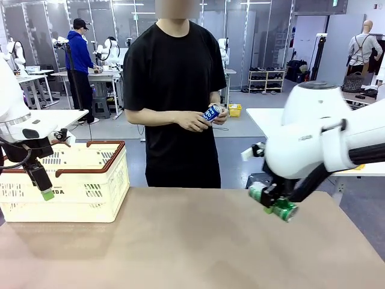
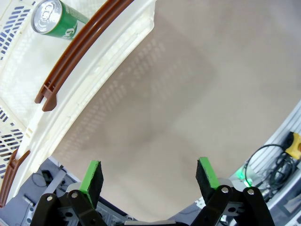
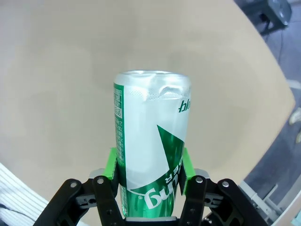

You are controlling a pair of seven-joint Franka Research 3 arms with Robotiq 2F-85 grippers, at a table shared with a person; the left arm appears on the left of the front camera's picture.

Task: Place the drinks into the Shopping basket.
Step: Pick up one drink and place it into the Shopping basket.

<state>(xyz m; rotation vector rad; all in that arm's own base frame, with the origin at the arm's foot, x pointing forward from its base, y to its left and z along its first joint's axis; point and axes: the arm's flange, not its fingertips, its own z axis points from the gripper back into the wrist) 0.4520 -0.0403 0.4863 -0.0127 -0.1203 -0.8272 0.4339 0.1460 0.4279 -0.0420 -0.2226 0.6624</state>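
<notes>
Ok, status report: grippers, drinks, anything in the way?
Right gripper shut on green can. Left gripper open beside Shopping basket; second green can inside. Person's hand holds blue can. No obstacle seen.

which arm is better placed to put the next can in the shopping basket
Right, likely: the right gripper is shut on a green can above the table. The left gripper is open and empty beside the shopping basket, which already holds a second green can.
</notes>
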